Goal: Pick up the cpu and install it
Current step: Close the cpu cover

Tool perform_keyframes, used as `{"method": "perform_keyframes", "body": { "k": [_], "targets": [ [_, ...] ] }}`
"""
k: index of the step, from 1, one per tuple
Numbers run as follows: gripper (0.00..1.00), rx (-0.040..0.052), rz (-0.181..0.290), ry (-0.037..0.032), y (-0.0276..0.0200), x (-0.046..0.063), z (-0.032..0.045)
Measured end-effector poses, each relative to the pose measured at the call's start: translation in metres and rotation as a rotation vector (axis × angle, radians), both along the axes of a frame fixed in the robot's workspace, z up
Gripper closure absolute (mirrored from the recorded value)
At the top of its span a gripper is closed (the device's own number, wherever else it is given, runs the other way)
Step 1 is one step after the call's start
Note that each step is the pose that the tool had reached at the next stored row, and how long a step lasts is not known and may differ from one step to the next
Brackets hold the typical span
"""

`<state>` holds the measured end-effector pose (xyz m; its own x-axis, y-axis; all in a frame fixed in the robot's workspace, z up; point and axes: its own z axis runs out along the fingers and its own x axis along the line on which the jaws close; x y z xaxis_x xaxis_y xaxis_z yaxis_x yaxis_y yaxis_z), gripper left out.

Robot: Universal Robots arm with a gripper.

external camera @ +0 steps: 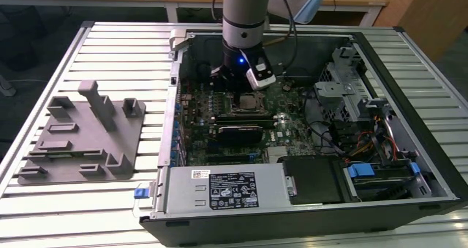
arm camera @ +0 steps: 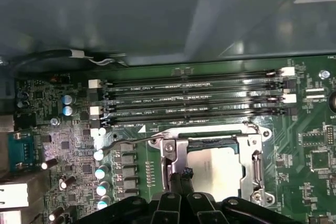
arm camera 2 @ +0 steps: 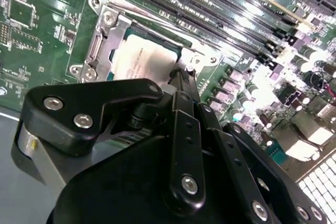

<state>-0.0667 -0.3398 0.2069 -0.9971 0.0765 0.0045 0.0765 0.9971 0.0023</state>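
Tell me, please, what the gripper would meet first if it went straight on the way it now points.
Probably the cpu, near its edge, where it lies in the socket; the gripper, jaws together, points down at it. Depth is unclear, so it might land on the socket's frame instead.

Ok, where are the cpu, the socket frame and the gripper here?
cpu [arm camera 2: 143, 59]: second wrist view, middle of its silvery lid.
socket frame [arm camera: 255, 162]: first wrist view, one metal side rail.
gripper [arm camera 2: 181, 75]: second wrist view, its dark tip by the cpu's edge.

Open computer case [external camera: 219, 234] beside grey fixture [external camera: 80, 144] on slatted table [external camera: 124, 51]
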Motion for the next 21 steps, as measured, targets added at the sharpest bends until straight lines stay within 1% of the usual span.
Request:
{"method": "perform_keyframes", "body": {
  "k": [9, 15, 21],
  "targets": [
    [0.89, 0.0002, 0.025, -0.0002, 0.0018, -0.0001, -0.0054],
    [0.89, 0.0004, 0.036, -0.0002, 0.0035, -0.0002, -0.0068],
    [0.89, 0.0002, 0.043, -0.0001, 0.0038, 0.0001, -0.0072]
  ]
}}
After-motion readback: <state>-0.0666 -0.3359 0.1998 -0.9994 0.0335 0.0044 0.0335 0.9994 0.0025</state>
